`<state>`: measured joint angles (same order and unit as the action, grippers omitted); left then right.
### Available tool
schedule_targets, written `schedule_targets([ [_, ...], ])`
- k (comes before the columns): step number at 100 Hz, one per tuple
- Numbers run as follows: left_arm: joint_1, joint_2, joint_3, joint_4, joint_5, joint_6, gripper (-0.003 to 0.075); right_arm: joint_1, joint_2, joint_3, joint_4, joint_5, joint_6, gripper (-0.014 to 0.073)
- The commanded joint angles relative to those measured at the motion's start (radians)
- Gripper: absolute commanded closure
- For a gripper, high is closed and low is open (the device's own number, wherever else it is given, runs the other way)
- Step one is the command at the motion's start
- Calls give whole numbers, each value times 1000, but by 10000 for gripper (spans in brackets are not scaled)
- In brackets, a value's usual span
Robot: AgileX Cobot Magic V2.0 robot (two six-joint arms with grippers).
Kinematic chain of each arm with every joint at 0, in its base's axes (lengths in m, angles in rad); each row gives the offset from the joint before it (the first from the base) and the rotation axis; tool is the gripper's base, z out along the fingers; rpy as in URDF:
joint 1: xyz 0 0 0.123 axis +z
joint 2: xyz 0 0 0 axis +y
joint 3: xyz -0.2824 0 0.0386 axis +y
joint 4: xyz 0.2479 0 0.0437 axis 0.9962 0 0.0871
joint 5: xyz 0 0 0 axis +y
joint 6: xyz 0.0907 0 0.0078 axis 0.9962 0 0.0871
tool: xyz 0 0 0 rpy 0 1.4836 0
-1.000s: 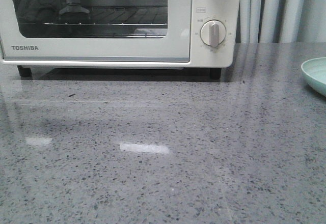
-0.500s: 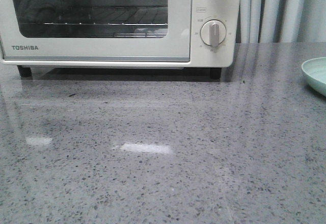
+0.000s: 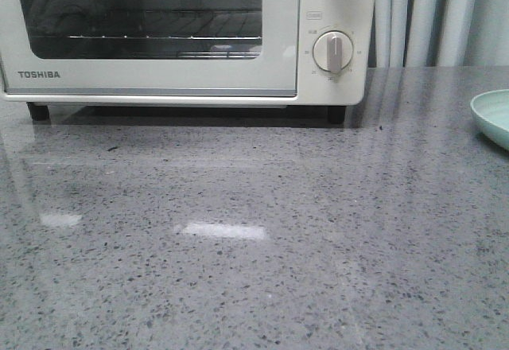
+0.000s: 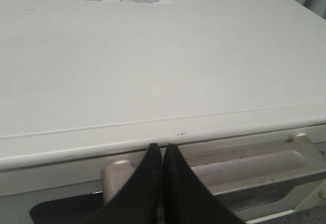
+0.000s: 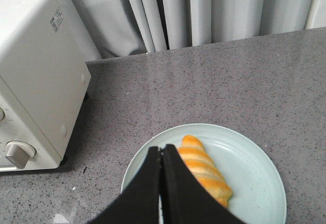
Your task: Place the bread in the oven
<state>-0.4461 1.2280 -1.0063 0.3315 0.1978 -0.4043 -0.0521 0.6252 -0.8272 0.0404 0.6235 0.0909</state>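
Note:
The white Toshiba oven stands at the back left with its glass door closed and the wire rack visible inside. My left gripper is shut and empty, hovering over the oven's top front edge, just above the door handle. The bread, golden-orange with pale stripes, lies on a pale green plate. My right gripper is shut and empty above the plate, right beside the bread. Neither gripper shows in the front view.
The plate's rim shows at the right edge of the grey speckled counter. The oven's dials face forward. Grey curtains hang behind the counter. The oven's side is some way from the plate.
A dark arm-shaped reflection in the oven's door glass is still there. The oven and plate have not moved.

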Motion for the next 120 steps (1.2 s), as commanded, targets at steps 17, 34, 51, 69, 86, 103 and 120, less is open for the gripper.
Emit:
schedule_targets([
  [17, -51, -45, 36, -8, -7, -1, 741, -4, 8, -37, -1, -83, -13, 662],
  [34, -77, -123, 142, -44, -4, -1, 741, -4, 8, -37, -1, -83, -13, 662],
  [51, -95, -274, 277, -134, -6, -1, 741, -4, 15, -44, -1, -76, -16, 662],
  [69, -122, -498, 370, -177, 35, -1, 741, -4, 90, -123, -1, 46, -16, 662],
  [86, -124, -659, 395, -162, 116, -1, 741, -4, 238, -253, -56, 220, -18, 662],
  [103, -124, -716, 395, -97, 168, -1, 741, -4, 390, -346, -80, 320, -110, 662],
  [120, -124, -719, 395, -94, 199, -1, 741, -5, 529, -381, -80, 463, -110, 545],
])
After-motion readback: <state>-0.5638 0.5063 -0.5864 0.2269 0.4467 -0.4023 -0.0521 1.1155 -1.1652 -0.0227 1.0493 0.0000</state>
